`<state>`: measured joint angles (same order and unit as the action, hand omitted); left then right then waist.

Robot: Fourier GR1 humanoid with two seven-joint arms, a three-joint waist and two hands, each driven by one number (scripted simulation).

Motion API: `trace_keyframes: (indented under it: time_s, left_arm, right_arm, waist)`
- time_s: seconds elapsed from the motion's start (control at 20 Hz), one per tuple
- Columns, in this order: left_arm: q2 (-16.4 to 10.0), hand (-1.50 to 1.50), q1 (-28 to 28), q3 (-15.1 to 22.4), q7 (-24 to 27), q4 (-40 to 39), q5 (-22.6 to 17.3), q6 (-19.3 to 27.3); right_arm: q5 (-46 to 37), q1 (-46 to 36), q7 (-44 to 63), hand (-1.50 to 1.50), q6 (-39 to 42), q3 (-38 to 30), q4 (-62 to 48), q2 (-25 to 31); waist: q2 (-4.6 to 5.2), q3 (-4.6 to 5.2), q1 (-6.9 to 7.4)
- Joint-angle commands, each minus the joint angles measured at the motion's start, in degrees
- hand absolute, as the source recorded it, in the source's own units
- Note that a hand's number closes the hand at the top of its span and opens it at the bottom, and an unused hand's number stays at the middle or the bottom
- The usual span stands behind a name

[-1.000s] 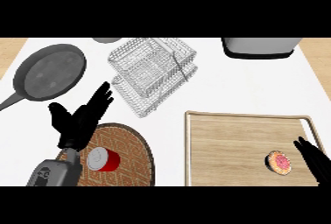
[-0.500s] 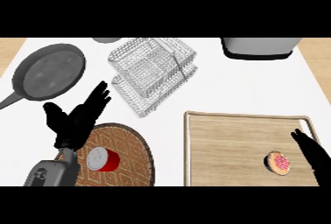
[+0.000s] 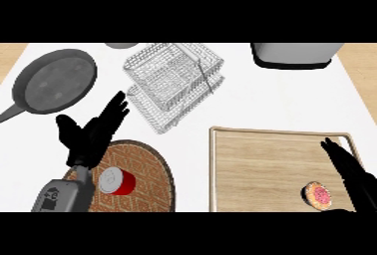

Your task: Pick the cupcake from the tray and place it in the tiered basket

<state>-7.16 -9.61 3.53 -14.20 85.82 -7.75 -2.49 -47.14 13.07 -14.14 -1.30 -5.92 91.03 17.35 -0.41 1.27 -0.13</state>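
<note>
As its fingers [image 3: 336,152] lie straight, the right robot hand [image 3: 356,180] hangs just beside the cupcake [image 3: 319,194]; it holds nothing.

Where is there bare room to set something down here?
Most of the tray, left of the cupcake, is bare wood. White counter lies free between basket, grey appliance and tray. Crowded at left: pan, left hand, mat with red cup.

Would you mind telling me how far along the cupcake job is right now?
Nothing is done yet: the cupcake lies on the wooden tray, ungrasped. In hand: the right hand, open, sits just beside it. Remaining: grasping, lifting, and placing it in the tiered basket.
</note>
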Motion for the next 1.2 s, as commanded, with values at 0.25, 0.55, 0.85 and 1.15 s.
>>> trace_keyframes:
  time_s: [0.25,0.55,0.85,1.15]
  left_arm:
    - [-1.3,0.00,0.9,-1.8,2.2,-2.2,-0.8,-2.6]
    - [0.9,0.00,-1.3,0.2,2.1,-3.1,2.1,-0.3]
    - [0.6,0.00,1.9,-0.6,3.2,-1.3,0.8,-1.4]
    - [2.8,0.00,-0.4,2.5,-0.2,0.1,1.4,-0.9]
  right_arm:
    - [-1.2,-1.9,-8.7,1.50,-2.3,3.3,-5.5,-1.6]
    - [-3.4,-3.5,-8.1,1.50,-5.9,3.7,-6.8,-4.8]
    - [2.8,-3.2,-8.7,1.50,0.1,2.1,0.2,-4.5]
    - [-7.3,-27.0,1.4,1.50,18.1,6.6,-13.1,5.9]
  waist:
    - [0.45,-1.28,0.15]
    - [0.50,-1.29,0.00]
    - [0.41,-1.25,0.19]
    - [1.09,-1.24,3.71]
